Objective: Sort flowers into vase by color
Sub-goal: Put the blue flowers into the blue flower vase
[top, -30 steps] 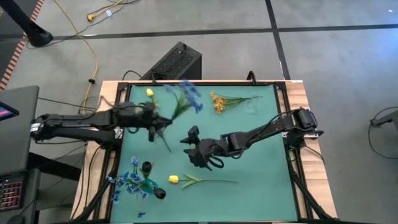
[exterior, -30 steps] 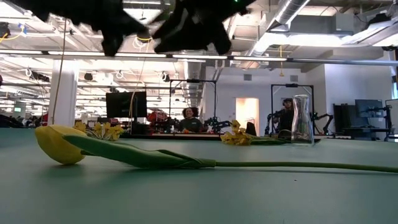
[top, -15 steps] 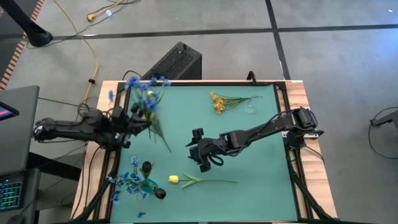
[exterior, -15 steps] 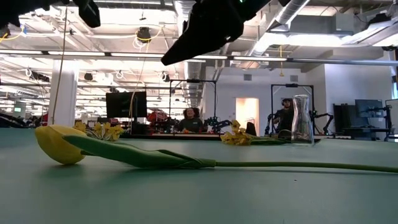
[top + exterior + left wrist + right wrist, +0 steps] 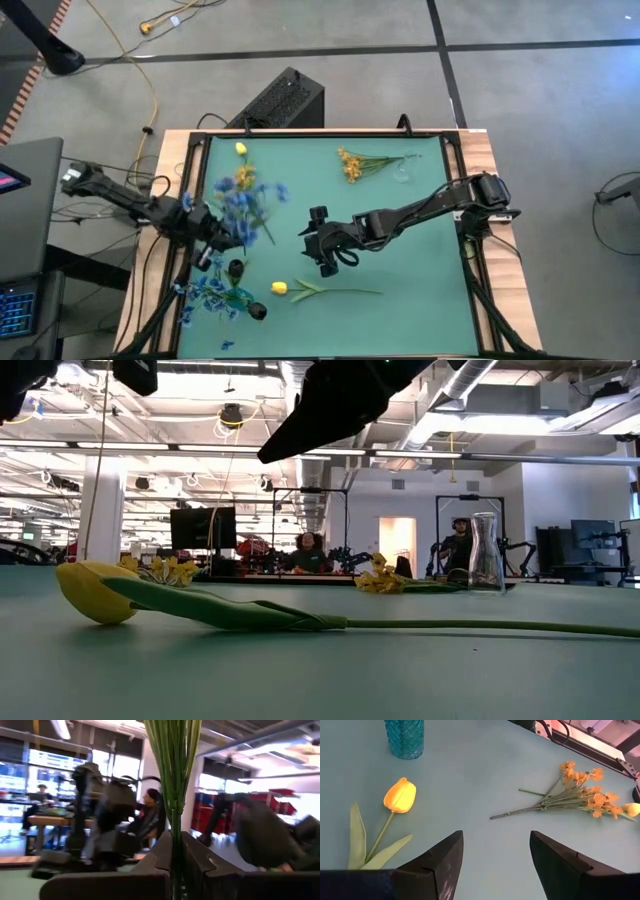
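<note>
On the green table mat (image 5: 400, 240), a blue textured vase (image 5: 405, 737) near the front left corner already holds blue flowers (image 5: 205, 292), while a clear glass vase (image 5: 484, 553) at the far right stands empty beside a loose yellow-orange spray (image 5: 352, 163). The left gripper (image 5: 213, 240) is clamped tight on the green stems (image 5: 173, 780) of a blue flower bunch (image 5: 243, 198), carried above the mat just behind the blue vase. The right gripper (image 5: 322, 248) hovers mid-table with its fingers (image 5: 437, 862) parted and empty, over a yellow tulip (image 5: 281, 288) lying flat; another yellow bud (image 5: 241, 149) lies at the far left.
</note>
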Controlling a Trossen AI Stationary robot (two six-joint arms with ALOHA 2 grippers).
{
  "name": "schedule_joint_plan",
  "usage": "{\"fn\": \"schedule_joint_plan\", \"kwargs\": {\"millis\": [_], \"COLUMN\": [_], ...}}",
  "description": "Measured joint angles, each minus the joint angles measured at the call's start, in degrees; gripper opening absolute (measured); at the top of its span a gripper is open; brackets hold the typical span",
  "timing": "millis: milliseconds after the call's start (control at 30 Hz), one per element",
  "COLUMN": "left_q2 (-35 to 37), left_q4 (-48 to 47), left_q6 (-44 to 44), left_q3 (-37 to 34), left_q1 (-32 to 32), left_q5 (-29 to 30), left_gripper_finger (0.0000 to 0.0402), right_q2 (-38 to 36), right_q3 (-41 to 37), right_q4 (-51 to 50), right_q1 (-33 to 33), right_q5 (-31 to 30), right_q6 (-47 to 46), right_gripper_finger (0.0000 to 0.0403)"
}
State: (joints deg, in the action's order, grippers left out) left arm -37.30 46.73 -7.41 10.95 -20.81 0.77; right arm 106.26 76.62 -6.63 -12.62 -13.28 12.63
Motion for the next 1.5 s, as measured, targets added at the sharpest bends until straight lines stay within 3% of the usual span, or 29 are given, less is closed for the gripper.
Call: {"fn": "schedule_joint_plan", "kwargs": {"millis": [200,567,800,1133,1500], "left_q2": [-3.6,-3.9,-2.2,3.7,3.7], "left_q4": [1.0,-3.0,-5.2,-36.5,-43.1], "left_q6": [0.8,-2.3,0.3,6.3,11.5], "left_q3": [0.0,0.0,1.9,20.0,26.0], "left_q1": [-2.5,-2.5,-2.4,-2.5,-2.4], "left_q5": [0.0,0.0,4.9,10.5,14.5], "left_gripper_finger": [0.0001,0.0001,0.0001,0.0001,0.0002], "right_q2": [0.0,0.0,0.0,0.0,0.0], "right_q3": [0.0,0.0,0.0,0.0,0.0], "right_q4": [0.5,1.6,2.9,2.8,2.8], "right_q1": [0.0,0.0,-0.2,-0.9,-1.1], "right_q5": [0.0,1.1,4.4,4.4,4.4], "right_q6": [-0.3,-1.8,-2.2,-3.7,-4.8], "right_gripper_finger": [0.0253,0.0253,0.0253,0.0253,0.0253]}}
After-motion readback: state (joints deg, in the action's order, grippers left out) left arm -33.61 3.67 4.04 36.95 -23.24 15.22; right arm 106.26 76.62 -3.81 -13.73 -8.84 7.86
